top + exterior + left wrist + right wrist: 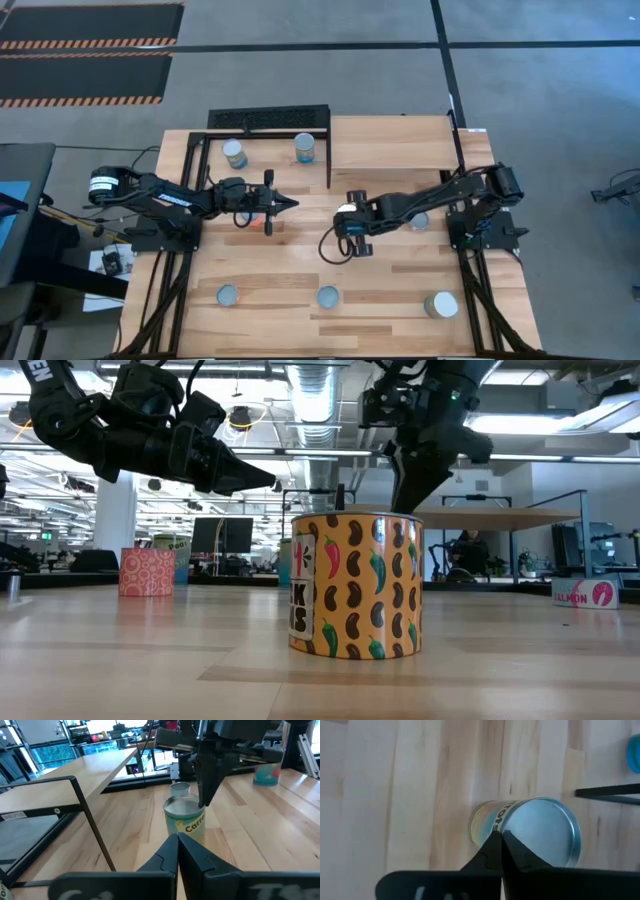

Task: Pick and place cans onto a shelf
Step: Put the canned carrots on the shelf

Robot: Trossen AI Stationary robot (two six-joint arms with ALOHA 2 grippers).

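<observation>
A can with a yellow-green label and a silver top stands upright on the plank table by my right gripper; it also shows in the right wrist view and the high view. My right gripper is shut and points down at the can's top rim. My left gripper is shut and empty, held above the table to the can's left and pointing level at it. The shelf is a raised pale board at the far edge, with a thin black post. My right gripper's shut fingertips stand at the can's top rim, coming from above and pointing down. I cannot tell whether they touch it. The can stands upright on the table.
Two cans stand inside a black frame left of the shelf. Three cans stand along the near edge. One can is under the right arm, and a red one is under the left arm.
</observation>
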